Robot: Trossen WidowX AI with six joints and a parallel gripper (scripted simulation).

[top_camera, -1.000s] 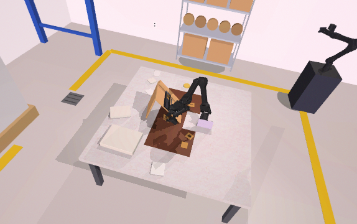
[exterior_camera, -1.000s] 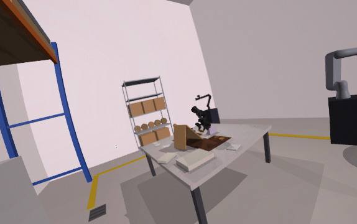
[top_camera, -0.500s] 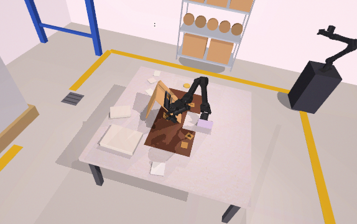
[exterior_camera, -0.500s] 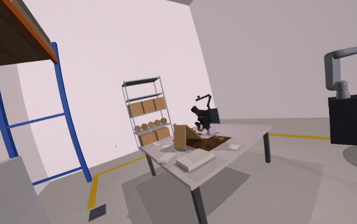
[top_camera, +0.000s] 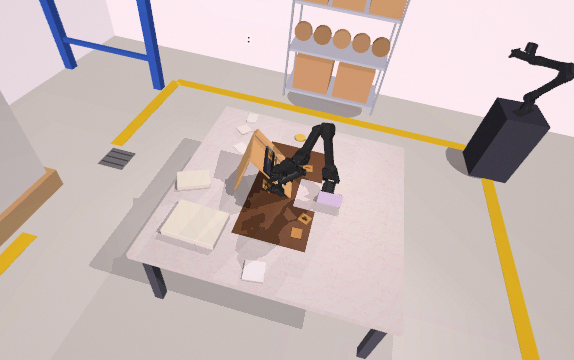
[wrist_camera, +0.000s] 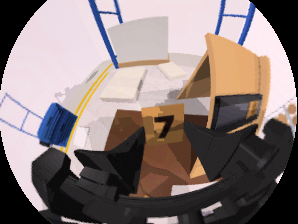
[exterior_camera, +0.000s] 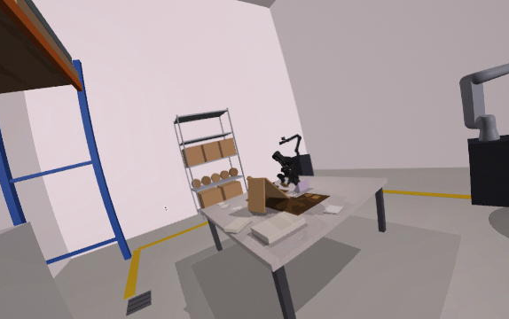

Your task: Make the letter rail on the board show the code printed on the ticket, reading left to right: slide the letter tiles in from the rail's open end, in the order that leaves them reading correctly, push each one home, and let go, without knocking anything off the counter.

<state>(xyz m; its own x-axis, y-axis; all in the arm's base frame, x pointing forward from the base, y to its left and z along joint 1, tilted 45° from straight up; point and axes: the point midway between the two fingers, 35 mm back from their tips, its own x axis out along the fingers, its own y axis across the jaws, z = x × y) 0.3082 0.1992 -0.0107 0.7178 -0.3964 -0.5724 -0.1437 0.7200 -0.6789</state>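
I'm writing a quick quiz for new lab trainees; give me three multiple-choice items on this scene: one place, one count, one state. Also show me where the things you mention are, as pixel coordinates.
1. Where is the lilac block point(top_camera: 330, 199) point(exterior_camera: 301, 186)?
A) on the shelf unit
B) at the arm's foot
C) on the floor

2. How many round brown items stand in a row on the shelf unit point(top_camera: 290, 50) point(exterior_camera: 188, 177)?
A) three
B) seven
C) five

3. What is the end effector point(wrist_camera: 164, 127) doing?
A) gripping a tile marked 7 point(wrist_camera: 163, 126)
B) standing open with nothing in it
C) gripping a white card

Key:
1 B: the top view shows the block against the base.
2 C: the top view shows five.
3 A: the wrist view shows the tile between the fingers.
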